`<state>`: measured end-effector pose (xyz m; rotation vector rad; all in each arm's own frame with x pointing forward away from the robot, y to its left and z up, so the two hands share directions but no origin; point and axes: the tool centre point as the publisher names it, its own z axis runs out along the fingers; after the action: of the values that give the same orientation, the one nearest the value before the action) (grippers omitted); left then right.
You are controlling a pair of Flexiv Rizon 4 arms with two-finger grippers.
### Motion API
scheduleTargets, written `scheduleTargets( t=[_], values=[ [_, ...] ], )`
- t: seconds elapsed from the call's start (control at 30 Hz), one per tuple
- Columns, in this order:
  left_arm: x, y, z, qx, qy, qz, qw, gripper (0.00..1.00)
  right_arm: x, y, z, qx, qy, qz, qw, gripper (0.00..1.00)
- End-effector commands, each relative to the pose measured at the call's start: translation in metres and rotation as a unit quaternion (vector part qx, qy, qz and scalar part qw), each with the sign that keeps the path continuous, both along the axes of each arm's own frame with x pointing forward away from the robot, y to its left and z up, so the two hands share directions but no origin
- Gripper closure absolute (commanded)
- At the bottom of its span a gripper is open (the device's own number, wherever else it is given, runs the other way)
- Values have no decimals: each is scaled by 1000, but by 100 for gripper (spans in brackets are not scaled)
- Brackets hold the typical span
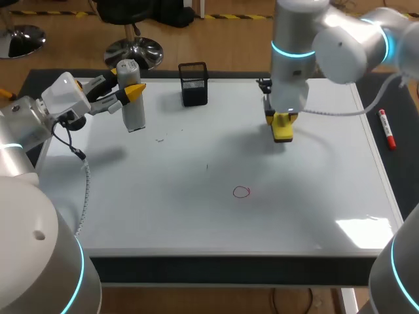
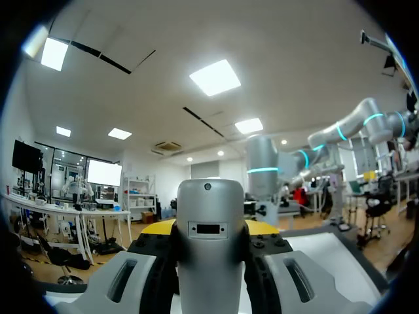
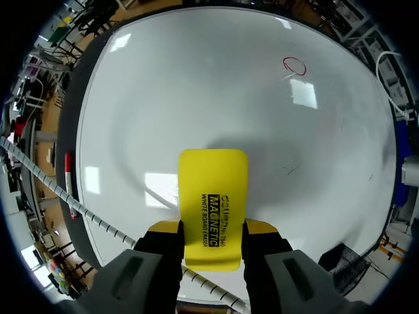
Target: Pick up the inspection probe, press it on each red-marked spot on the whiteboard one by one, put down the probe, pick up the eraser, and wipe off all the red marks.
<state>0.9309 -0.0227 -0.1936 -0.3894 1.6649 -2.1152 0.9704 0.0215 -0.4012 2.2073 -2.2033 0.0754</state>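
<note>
The left pincer (image 1: 134, 90) is clamped on the inspection probe (image 1: 131, 98), a smooth grey cylinder with a rounded cap. It is held upright over the far left part of the glossy whiteboard (image 1: 196, 216). The right pincer (image 3: 213, 229) grips the eraser (image 3: 213, 206), a flat yellow block with rounded corners, with one finger pressed to each long side, above the board's far right part. A thin red ring (image 1: 241, 191) is drawn near the board's middle. A black mesh cup (image 1: 194, 84) stands at the far edge. A red-and-white marker (image 1: 387, 128) lies on the dark worktop (image 1: 393, 157).
</note>
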Motion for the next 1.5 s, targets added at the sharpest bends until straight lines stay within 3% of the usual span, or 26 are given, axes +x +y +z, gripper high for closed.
scheduleTargets(
  t=[0.03, 0.4, 0.57, 0.8, 1.03, 1.5],
  values=[
    [0, -1, 0, -1, -1, 1, 1000, 100, 11, -14, 8, 0, 5, 0, 1000, 100],
    [0, -1, 0, -1, -1, 1, 1000, 100, 50, -62, 25, -19, 10, -47, 999, 100],
    [0, -1, 0, -1, -1, 1, 1000, 100, 71, -81, 27, 7, 12, -74, 997, 100],
    [0, -1, 0, -1, -1, 1, 1000, 100, 92, -98, 27, 7, 15, -92, 996, 100],
    [0, -1, 0, -1, -1, 1, 1000, 100, 102, -102, 31, 7, 10, -96, 995, 100],
    [0, -1, 0, -1, -1, 1, 1000, 100, 100, -102, 35, 3, -1, -103, 995, 100]
  ],
)
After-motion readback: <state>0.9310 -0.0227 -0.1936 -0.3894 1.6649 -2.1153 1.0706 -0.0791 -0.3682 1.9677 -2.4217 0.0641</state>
